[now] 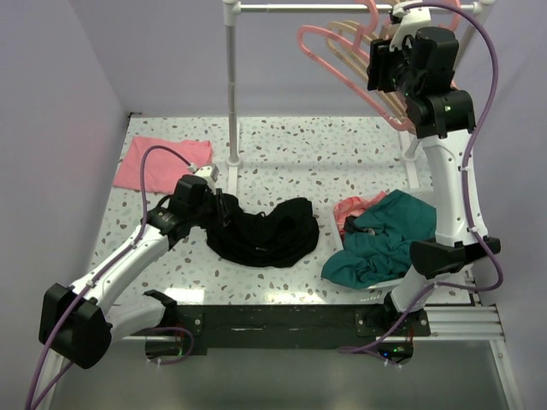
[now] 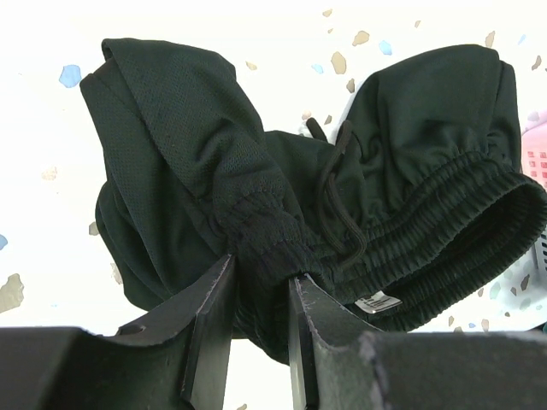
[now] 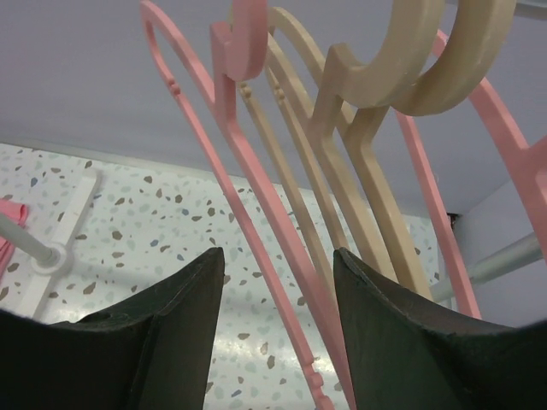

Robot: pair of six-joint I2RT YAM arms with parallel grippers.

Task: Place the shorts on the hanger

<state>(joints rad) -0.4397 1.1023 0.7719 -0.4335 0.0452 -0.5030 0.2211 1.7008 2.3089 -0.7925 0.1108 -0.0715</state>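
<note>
Two jobs are split between the arms, as I read it: my left end effector (image 2: 256, 286) is part open around a bunched fold of the black shorts (image 2: 402, 162) near the elastic waistband. The shorts lie crumpled on the table (image 1: 282, 145) in front of the left arm, and I take the coming hold to be for lifting the waist as one edge. My right end effector (image 3: 278, 265) is raised to the rail (image 1: 316, 7) with its jaws spread wide; the sloping arm of the salmon-pink hanger (image 3: 244, 38) runs between them and touches neither that I can see, which looks like lining up to take it. The tan hangers (image 3: 367, 77) hang just beside it, so closing on pink alone will need care. From above, the right wrist covers the hooks, so I cannot tell how the hanger sits on the rail. My own fingers hide how much cloth is between them, and the legs of the shorts are too folded to sort out
</note>
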